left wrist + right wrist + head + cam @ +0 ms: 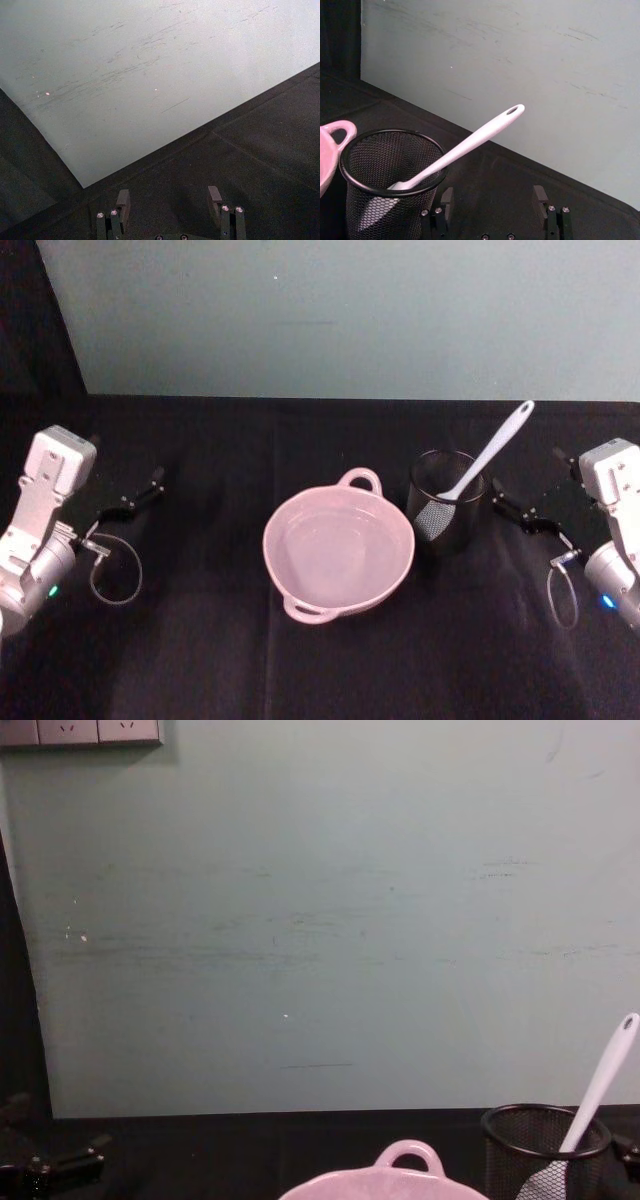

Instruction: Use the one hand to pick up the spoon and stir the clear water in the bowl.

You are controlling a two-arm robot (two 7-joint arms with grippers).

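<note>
Right gripper (pixel 498 497) near right edge of tabletop, just beside mesh cup (pixel 445 525), fingers spread, nothing between them
Spoon (pixel 490 457) head-down in cup, handle leaning out over rim toward far right corner
Bowl (pixel 270 545) at tabletop centre, just left of cup, clear water inside
Left gripper (pixel 145 490) near left edge, fingers spread, empty

**Pale wall behind a black table**

A pale grey-green wall (pixel 320 920), lightly scuffed, rises behind the black cloth-covered table (pixel 200 640). White wall sockets (pixel 80 730) sit high at its left. A dark strip (pixel 12 1040) borders the wall's left edge.
</note>
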